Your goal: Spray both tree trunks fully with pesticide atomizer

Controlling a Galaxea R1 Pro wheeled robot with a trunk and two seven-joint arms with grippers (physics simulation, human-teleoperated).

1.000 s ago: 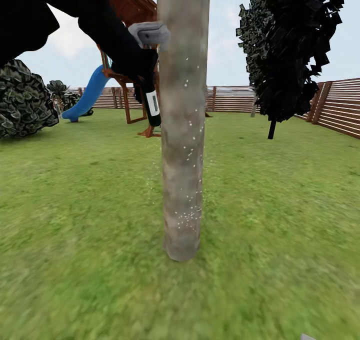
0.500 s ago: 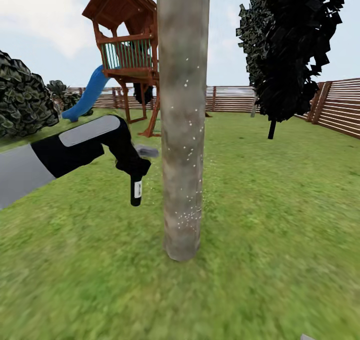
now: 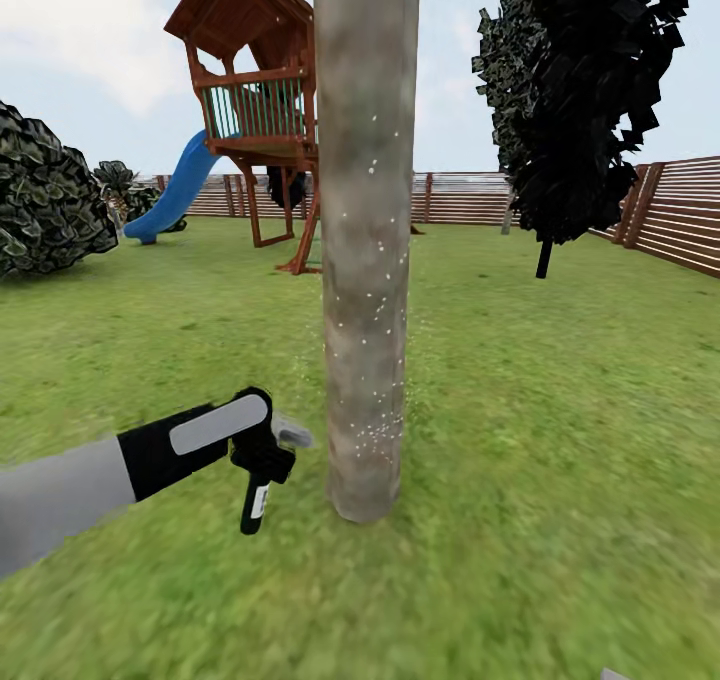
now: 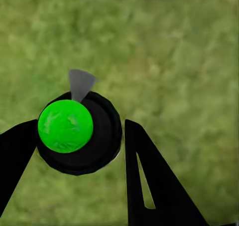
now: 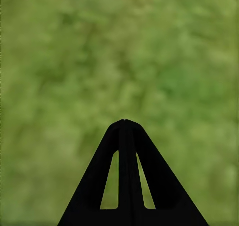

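White pesticide [image 3: 375, 430] specks dot the tree trunk [image 3: 366, 260]. At its eight o'clock, the left gripper [image 3: 262, 452] clamps the pesticide atomizer [image 3: 253, 505]; right gripper [image 5: 125, 122] pinched together. Aimed groundward, spray would miss bark.

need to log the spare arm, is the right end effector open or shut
Shut. In the right wrist view the two black fingers of the right end effector meet at their tips with nothing between them, above grass.

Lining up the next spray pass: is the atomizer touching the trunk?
Apart. In the head view, grass shows between the pesticide atomizer, held in the left gripper, and the tree trunk.
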